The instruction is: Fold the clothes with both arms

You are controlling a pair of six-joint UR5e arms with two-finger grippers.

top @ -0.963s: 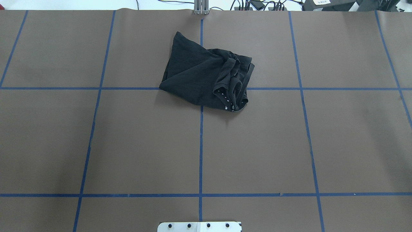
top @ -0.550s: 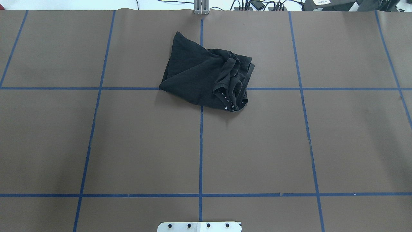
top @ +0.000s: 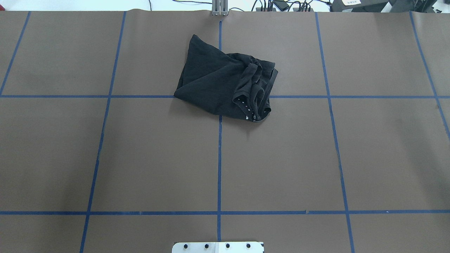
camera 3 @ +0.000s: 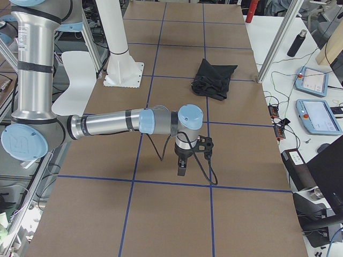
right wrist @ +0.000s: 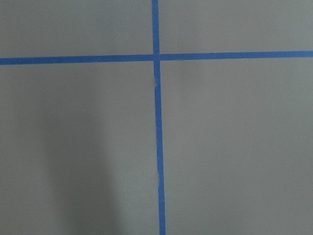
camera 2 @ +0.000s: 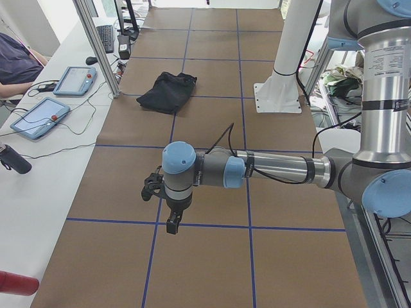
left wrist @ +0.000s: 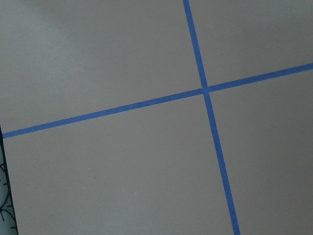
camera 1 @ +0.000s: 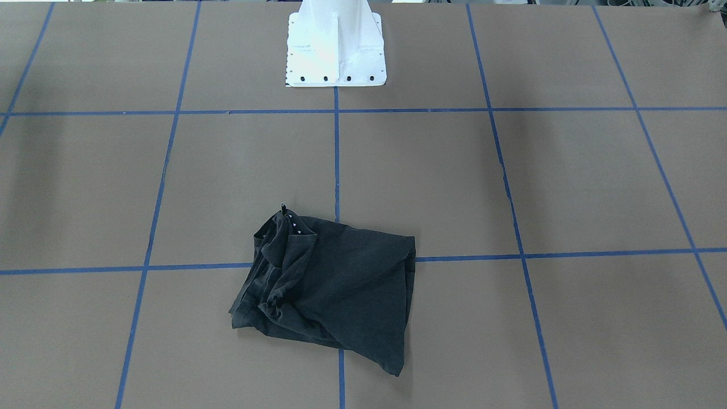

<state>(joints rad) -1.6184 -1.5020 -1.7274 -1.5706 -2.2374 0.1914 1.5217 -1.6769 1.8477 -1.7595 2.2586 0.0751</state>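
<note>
The clothes (top: 211, 80) are one black T-shirt, crumpled in a loose heap on the far half of the brown table, near the middle blue tape line. It also shows in the front view (camera 1: 341, 284) and small in both side views (camera 2: 167, 93) (camera 3: 213, 79). No print shows, only small white marks at a hem. My left gripper (camera 2: 171, 226) hangs over bare table far from the shirt, and my right gripper (camera 3: 181, 170) does the same on the other side. Whether either is open or shut I cannot tell. Both wrist views show table and tape, the left one also a strip beyond the table edge.
The white pedestal base (camera 1: 335, 45) stands at the table's near edge. Blue tape lines (top: 219, 158) grid the brown cover. A side bench holds tablets (camera 2: 40, 119), a dark bottle (camera 2: 13, 159) and cables; a person's sleeve (camera 2: 16, 61) rests there.
</note>
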